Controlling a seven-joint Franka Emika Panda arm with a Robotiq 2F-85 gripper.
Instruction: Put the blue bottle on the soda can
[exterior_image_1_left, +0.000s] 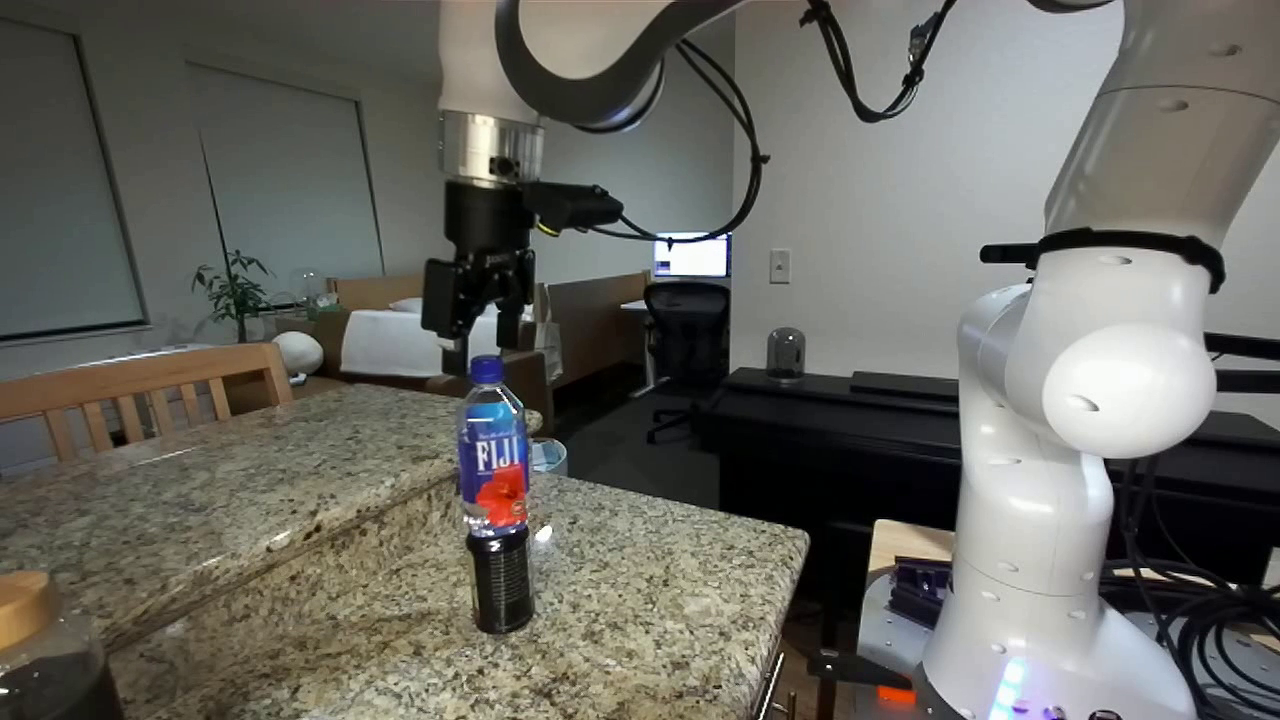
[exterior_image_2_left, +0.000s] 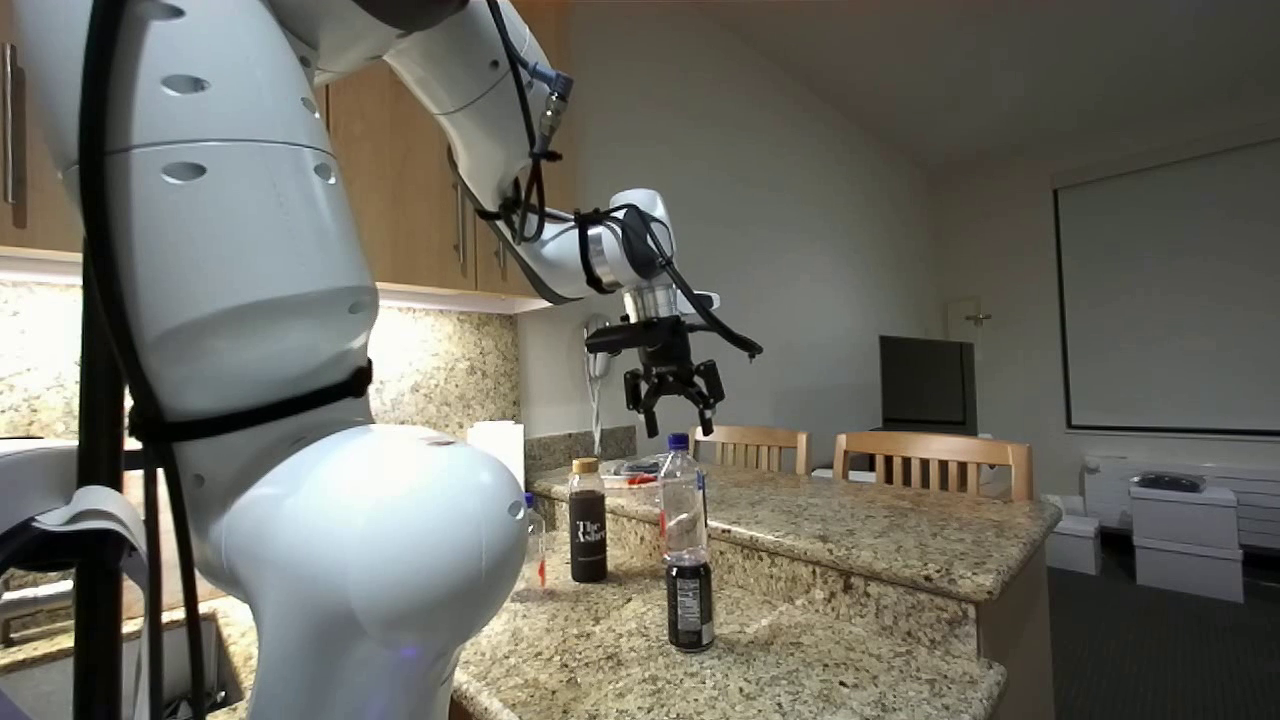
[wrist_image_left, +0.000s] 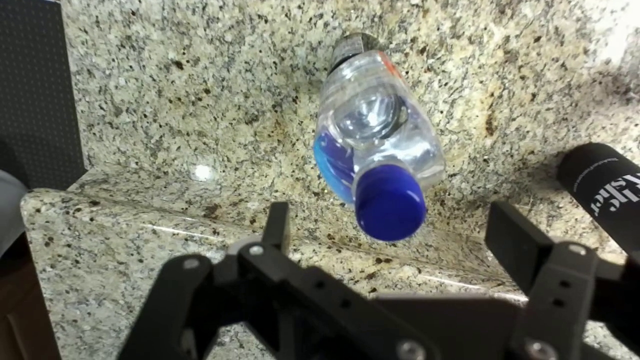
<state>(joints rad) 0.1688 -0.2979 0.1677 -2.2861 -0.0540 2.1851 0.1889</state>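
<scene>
This looks like a home kitchen open to a living space: in an exterior view, wooden wall cabinets (exterior_image_2_left: 390, 190) hang above a lit stone backsplash (exterior_image_2_left: 445, 365), and a speckled granite countertop (exterior_image_2_left: 830, 660) steps up to a raised breakfast bar (exterior_image_2_left: 870, 525) with slat-backed wooden chairs (exterior_image_2_left: 935, 447) behind it. In an exterior view, a leafy plant (exterior_image_1_left: 232, 293) stands by pulled-down window shades (exterior_image_1_left: 290, 170), and a mesh office chair (exterior_image_1_left: 687, 322) stands before a lit monitor (exterior_image_1_left: 692, 257).

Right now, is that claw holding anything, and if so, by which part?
Nothing is held: the claw is open, its fingers clear of the bottle that stands on the can.
</scene>
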